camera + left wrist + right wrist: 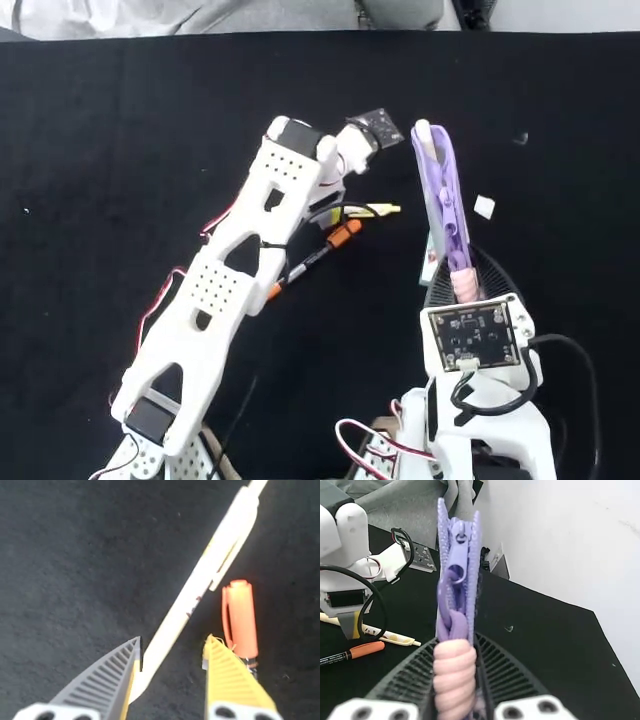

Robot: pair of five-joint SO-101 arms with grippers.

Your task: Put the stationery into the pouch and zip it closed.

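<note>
A purple pouch (pixel 443 196) stands edge-on above the black table, with a pink coiled strap (pixel 452 672) at its near end. My right gripper (pixel 462 647) is shut on the pouch, and the zipper slider (pixel 458 531) sits partway along it. A cream pen (pixel 200 585) lies on the table between the spread fingers of my left gripper (pixel 172 652), which is open. Just beside the yellow finger (pixel 226 675) lies an orange-capped marker (pixel 240 617). The high view has the pen (pixel 378 210) and marker (pixel 320 252) left of the pouch, under the left gripper (pixel 335 213).
A small white eraser (pixel 485 207) lies right of the pouch. The left arm (pixel 235 270) slants from the near left corner to the table's middle. A grey cloth (pixel 120 15) lies beyond the table's far edge, where a white wall (pixel 560 540) rises.
</note>
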